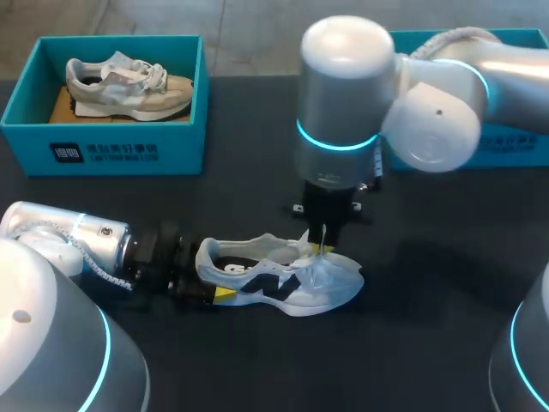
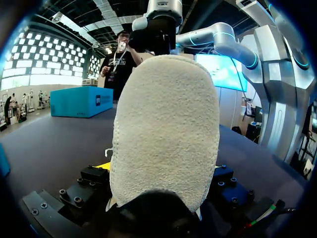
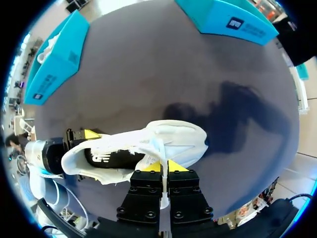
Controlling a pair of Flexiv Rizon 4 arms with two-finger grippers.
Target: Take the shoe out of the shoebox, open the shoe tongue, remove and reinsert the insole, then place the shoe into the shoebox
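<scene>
Currently on the tongue-opening step. Shoe [image 1: 292,283] lies on the counter [image 1: 446,292] toward 6 o'clock, shoebox [image 1: 111,150] at 10. Left end effector [image 1: 213,276] clamps its heel; right end effector [image 3: 162,167] pinches a lace [image 1: 324,236]. Next, we judge: draw laces loose, fold tongue forward.

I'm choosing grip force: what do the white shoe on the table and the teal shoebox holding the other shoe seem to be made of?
White shoe: soft textile upper, matte, with smoother panels, perhaps synthetic leather; its heel shows a nubby, terry-like weave. Teal shoebox: probably cardboard, matte, with thin straight walls and a brown inside.
</scene>
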